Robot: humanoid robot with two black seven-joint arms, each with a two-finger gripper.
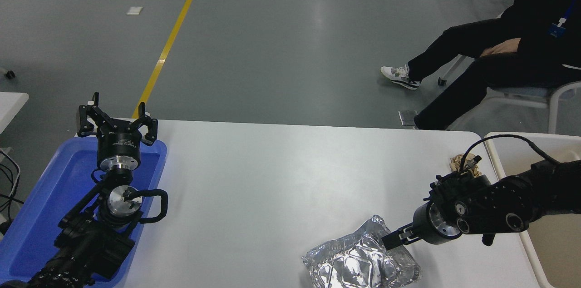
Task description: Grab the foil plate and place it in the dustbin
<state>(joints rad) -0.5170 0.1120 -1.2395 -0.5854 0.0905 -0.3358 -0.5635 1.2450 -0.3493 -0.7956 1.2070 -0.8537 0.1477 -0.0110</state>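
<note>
The foil plate (358, 263), a crinkled silver tray, lies on the white table (272, 179) near its front edge, right of centre. My right gripper (393, 239) comes in from the right and points left, its tip at the plate's upper right rim. Whether it holds the rim is not clear. The dustbin (494, 154), cream with a pale rounded rim, stands at the table's right end, partly behind my right arm. My left gripper (116, 117) is parked open above the far end of a blue tray.
The blue tray (43, 206) lies along the table's left side under my left arm. A small crumpled tan paper ball (459, 161) sits by the dustbin's far corner. A person in black sits on a chair (540, 92) beyond the table at the top right.
</note>
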